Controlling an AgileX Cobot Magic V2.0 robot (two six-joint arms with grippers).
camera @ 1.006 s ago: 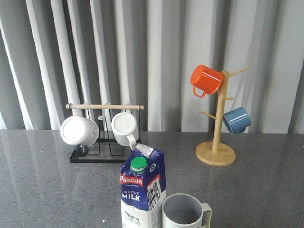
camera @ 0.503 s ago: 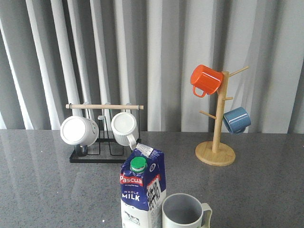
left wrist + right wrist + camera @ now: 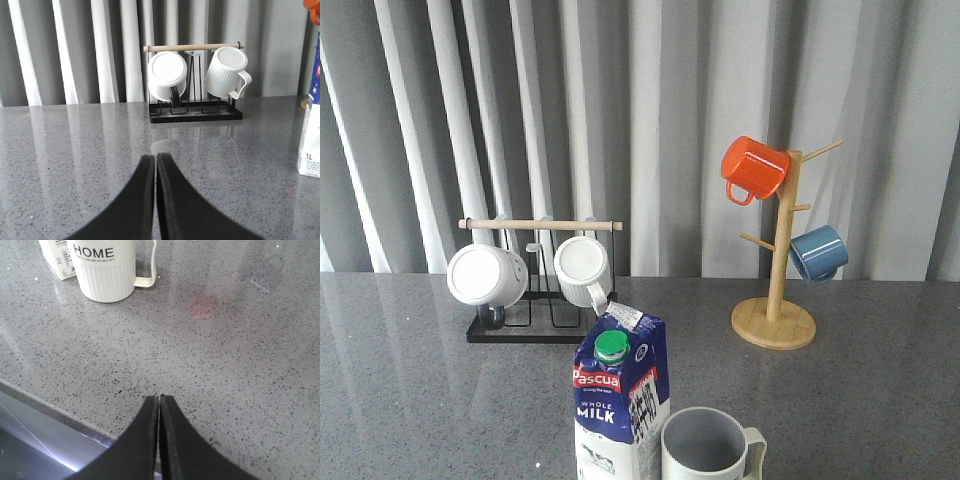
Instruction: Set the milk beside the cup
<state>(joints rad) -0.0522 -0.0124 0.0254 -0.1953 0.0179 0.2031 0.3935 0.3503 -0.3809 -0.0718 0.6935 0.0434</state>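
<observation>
1. At the front of the table [image 3: 420,400], the milk [image 3: 618,400] stood straight up, just beside the cup [image 3: 708,447], on the cup's left.
2. Neither arm held the milk; it looked already placed.
3. The left gripper [image 3: 155,172] was closed and empty, with the milk off to its right.
4. The right gripper [image 3: 159,412] was closed and empty too, near the cup.
</observation>
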